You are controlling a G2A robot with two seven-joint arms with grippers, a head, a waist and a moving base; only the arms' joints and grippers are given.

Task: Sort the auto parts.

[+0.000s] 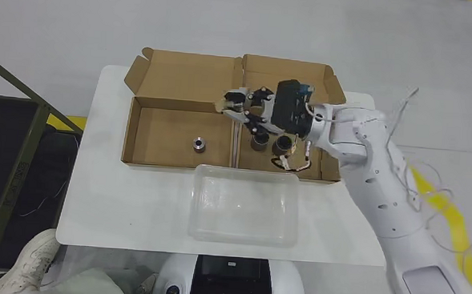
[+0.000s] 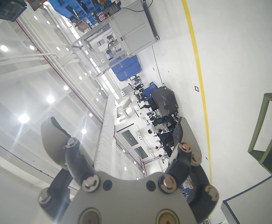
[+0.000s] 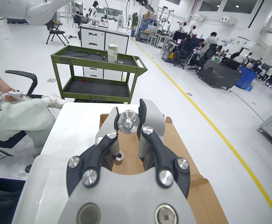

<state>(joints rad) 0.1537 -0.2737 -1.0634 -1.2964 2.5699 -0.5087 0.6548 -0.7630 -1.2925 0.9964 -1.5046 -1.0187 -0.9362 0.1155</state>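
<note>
My right gripper [image 1: 240, 107] [image 3: 128, 118] hangs above the divider of the cardboard box [image 1: 129, 133] [image 3: 180, 148], shut on a round silver metal part [image 3: 128, 122]. Beneath it, in the left compartment, a small silver bushing [image 1: 197, 143] [image 3: 119, 158] stands alone. The right compartment holds two dark cylindrical parts [image 1: 285, 143] close together. My left gripper [image 2: 115, 131] is open with nothing between its fingers, and it is aimed up into the room, away from the table.
A clear plastic tray [image 1: 244, 228] sits on the white table [image 1: 136, 214] in front of the box. The box flaps [image 1: 184, 72] stand open at the back. A green cart [image 3: 97, 63] stands beyond the table's end.
</note>
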